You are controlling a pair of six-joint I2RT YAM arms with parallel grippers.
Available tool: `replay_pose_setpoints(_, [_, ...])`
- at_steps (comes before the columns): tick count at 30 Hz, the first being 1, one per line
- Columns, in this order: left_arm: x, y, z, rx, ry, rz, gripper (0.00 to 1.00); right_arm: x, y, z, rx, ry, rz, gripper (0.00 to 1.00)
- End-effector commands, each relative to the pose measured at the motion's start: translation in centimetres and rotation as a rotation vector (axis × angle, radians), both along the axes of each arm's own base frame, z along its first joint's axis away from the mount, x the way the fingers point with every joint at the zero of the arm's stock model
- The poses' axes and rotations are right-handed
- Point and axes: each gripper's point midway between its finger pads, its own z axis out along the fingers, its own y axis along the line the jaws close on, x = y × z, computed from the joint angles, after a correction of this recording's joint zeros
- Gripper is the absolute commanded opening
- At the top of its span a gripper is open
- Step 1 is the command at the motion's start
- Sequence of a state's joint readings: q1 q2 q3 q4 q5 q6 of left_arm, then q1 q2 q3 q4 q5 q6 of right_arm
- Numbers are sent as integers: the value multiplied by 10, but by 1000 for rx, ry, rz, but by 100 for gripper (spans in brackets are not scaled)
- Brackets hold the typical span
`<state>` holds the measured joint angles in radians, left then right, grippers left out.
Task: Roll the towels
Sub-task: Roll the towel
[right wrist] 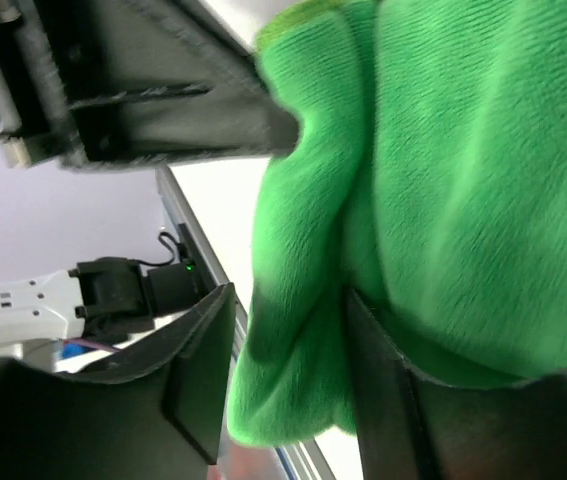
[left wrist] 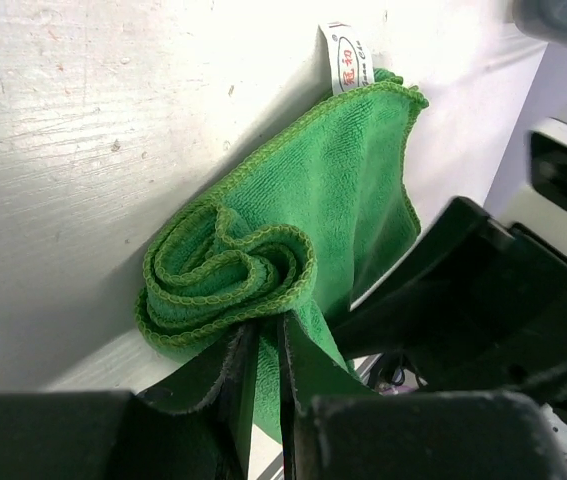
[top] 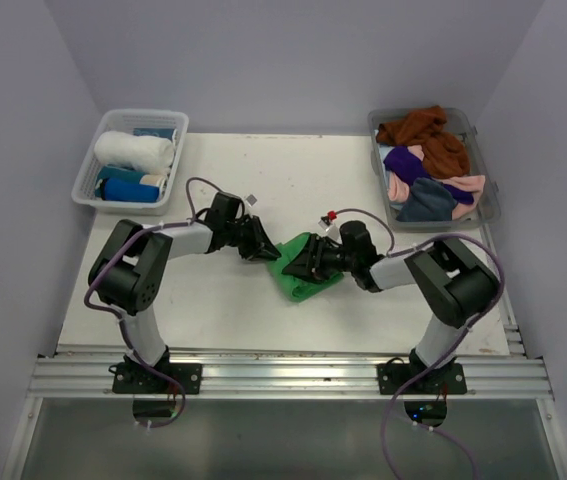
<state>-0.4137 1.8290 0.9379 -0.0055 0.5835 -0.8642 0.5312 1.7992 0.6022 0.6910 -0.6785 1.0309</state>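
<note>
A bright green towel point(top: 305, 272) lies mid-table between my two grippers. In the left wrist view it point(left wrist: 343, 190) is partly rolled into a spiral at its near end, with a white label at the far corner. My left gripper point(top: 263, 246) point(left wrist: 266, 350) is shut on a fold of it just under the roll. My right gripper point(top: 301, 262) point(right wrist: 291, 385) reaches from the other side, its jaws apart with a thick fold of the green towel point(right wrist: 443, 180) hanging between them.
A white slotted basket point(top: 91, 190) at back left holds a rolled white towel point(top: 135, 150) and a blue one point(top: 128, 187). A clear tub point(top: 487, 200) at back right holds rust-brown point(top: 433, 135), purple, pink and slate grey towels. Both grippers nearly touch.
</note>
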Motion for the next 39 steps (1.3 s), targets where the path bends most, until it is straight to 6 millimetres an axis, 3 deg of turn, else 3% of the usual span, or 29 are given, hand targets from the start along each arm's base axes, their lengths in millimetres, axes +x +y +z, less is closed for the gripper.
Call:
replay_pose_setpoints(1, [-8, 22, -44, 170, 74, 41, 17, -4, -25, -4, -179, -66, -24, 52])
replay_pose_setpoints(8, [-13, 27, -52, 200, 96, 45, 17, -15, -37, 11, -314, -119, 41, 53])
replay_pose_setpoints(20, [-13, 27, -50, 202, 98, 46, 16, -13, -3, 30, -284, -191, 125, 54])
replay_pose_setpoints(25, [-13, 27, -49, 202, 99, 47, 16, -20, 4, 26, -356, -197, 169, 54])
replay_pose_setpoints(27, [-13, 27, -49, 201, 100, 46, 16, -25, 5, 20, -378, -189, 183, 45])
replay_pose_setpoints(28, [-13, 27, -48, 198, 97, 46, 16, -26, 2, 13, -392, -169, 167, 29])
replay_pose_setpoints(31, [-13, 27, -46, 199, 93, 42, 16, -28, -3, 6, -400, -136, 124, 3])
replay_pose_setpoints(37, [-12, 27, -39, 194, 82, 42, 16, -38, -17, -14, -422, -80, 73, 0])
replay_pose_setpoints(39, [-10, 26, -36, 196, 77, 42, 16, -46, -25, -33, -458, -43, 79, 0])
